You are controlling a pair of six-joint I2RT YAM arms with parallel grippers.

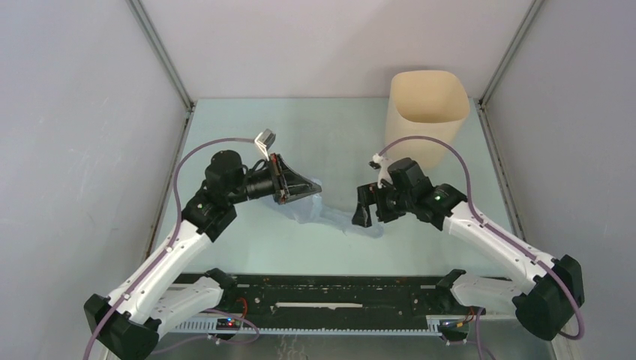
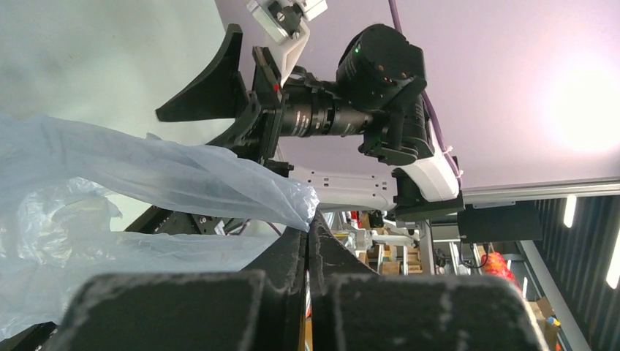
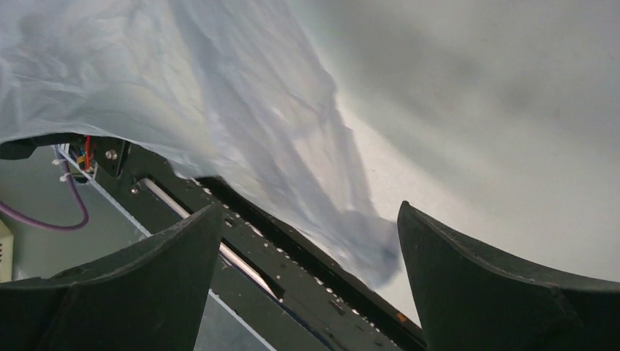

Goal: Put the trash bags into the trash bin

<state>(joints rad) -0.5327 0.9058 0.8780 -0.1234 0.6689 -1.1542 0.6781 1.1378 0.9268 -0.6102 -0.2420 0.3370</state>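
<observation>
The pale-blue translucent trash bag (image 1: 330, 215) hangs above the table from my left gripper towards my right gripper. My left gripper (image 1: 318, 185) is shut on an edge of it; in the left wrist view the bag (image 2: 146, 175) drapes away to the left from the closed fingertips (image 2: 311, 219). My right gripper (image 1: 363, 213) is open, just right of the bag's other end. In the right wrist view the bag (image 3: 256, 110) hangs ahead of the gripper (image 3: 311, 219), with one corner between the spread fingers and not touched. The cream trash bin (image 1: 427, 112) stands upright at the back right, behind the right arm.
Grey enclosure walls stand on the left (image 1: 75, 150), back and right. A black rail (image 1: 337, 292) runs along the near edge between the arm bases. In the left wrist view the right arm (image 2: 351, 110) faces my left gripper.
</observation>
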